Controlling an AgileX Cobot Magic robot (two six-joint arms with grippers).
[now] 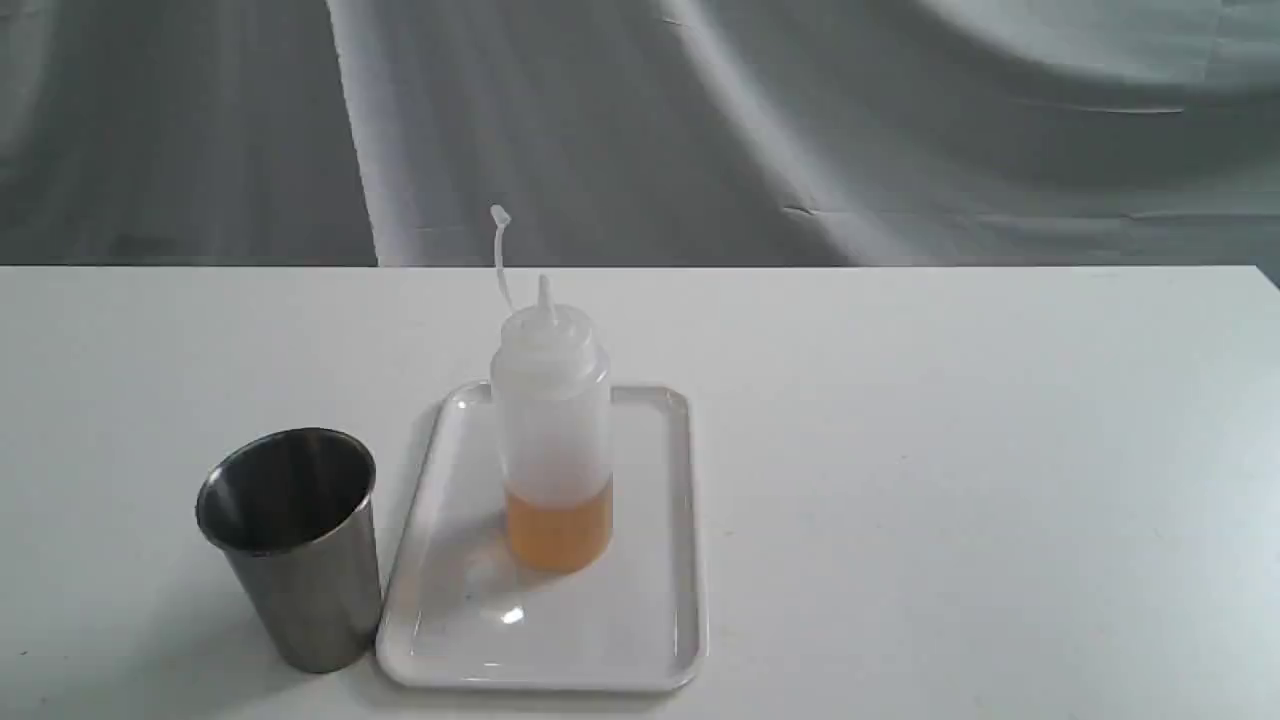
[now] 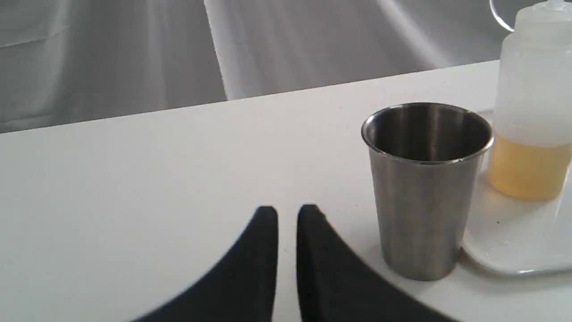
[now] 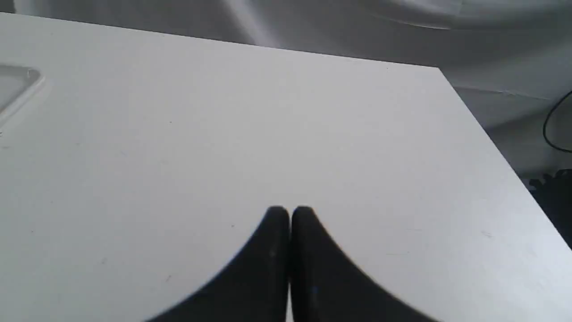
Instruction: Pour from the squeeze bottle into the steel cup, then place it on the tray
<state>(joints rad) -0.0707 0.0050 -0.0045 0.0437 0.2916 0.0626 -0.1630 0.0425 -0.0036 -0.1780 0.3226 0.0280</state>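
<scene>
Exterior view: one white bench (image 1: 950, 450) carries three things, one of each kind. One tray (image 1: 655, 600) lies flat, its long sides running away from the camera. One squeeze bottle (image 1: 552, 430) stands upright on the tray, towards its far half, with amber liquid filling its lowest part. Its nozzle is uncapped, and the thin strap rises beside it with the cap at its end. One steel cup (image 1: 295, 545) stands upright on the bench just left of the tray's near corner, mouth up. Whether cup and tray touch cannot be told. Grey cloth (image 1: 900, 130) hangs behind the bench.

Left wrist view: the left tool (image 2: 287, 211) shows two dark fingers with only a narrow slit between their tips and nothing in it. It is over bare bench, near the cup but apart from it. The bottle on the tray stands beyond the cup.

Right wrist view: the right tool (image 3: 290, 211) shows two dark fingers pressed almost together, gripping nothing, over bare bench. One corner of the tray shows at the picture's edge, well apart from this tool. One black cable (image 3: 552, 127) hangs beyond the bench's right side.
</scene>
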